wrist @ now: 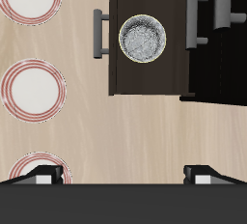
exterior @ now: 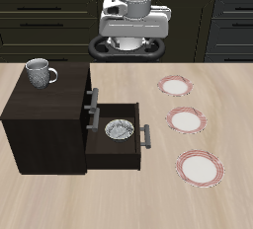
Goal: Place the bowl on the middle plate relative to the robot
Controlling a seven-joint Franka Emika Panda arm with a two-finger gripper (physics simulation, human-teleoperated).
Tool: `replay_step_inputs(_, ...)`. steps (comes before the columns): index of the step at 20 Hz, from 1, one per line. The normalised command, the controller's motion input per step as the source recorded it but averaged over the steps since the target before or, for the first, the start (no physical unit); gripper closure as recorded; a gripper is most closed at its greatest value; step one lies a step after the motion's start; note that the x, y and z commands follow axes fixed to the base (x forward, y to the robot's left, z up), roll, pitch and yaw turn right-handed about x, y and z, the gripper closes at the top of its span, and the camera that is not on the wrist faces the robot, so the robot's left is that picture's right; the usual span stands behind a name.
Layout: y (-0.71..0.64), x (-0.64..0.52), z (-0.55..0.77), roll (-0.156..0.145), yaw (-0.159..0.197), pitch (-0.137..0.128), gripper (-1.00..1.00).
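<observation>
The bowl [exterior: 120, 129], small, grey-white and speckled, lies inside the open drawer [exterior: 99, 146] of a dark cabinet. It also shows in the wrist view [wrist: 143, 38]. Three white plates with red-pink rims lie in a row on the table beside the drawer. The middle plate [exterior: 185, 120] is empty and also shows in the wrist view [wrist: 34, 90]. My gripper [exterior: 131, 26] hangs high above the table's back, well apart from the bowl. In the wrist view the gripper [wrist: 123, 175] has its fingers spread wide and holds nothing.
A grey patterned mug [exterior: 41, 72] stands on top of the dark cabinet [exterior: 44, 110]. The drawer's handle [exterior: 146, 136] sticks out toward the plates. The farther plate [exterior: 175, 85] and the nearer plate [exterior: 199, 166] are both empty.
</observation>
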Motion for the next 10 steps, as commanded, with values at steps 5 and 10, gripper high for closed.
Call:
replay_step_inputs(5, -0.07, 0.39, -0.1, -0.041, -0.022, 0.004, -1.0)
replay_step_inputs(10, -0.08, 0.32, 0.02, -0.039, -0.043, 0.0, -1.0)
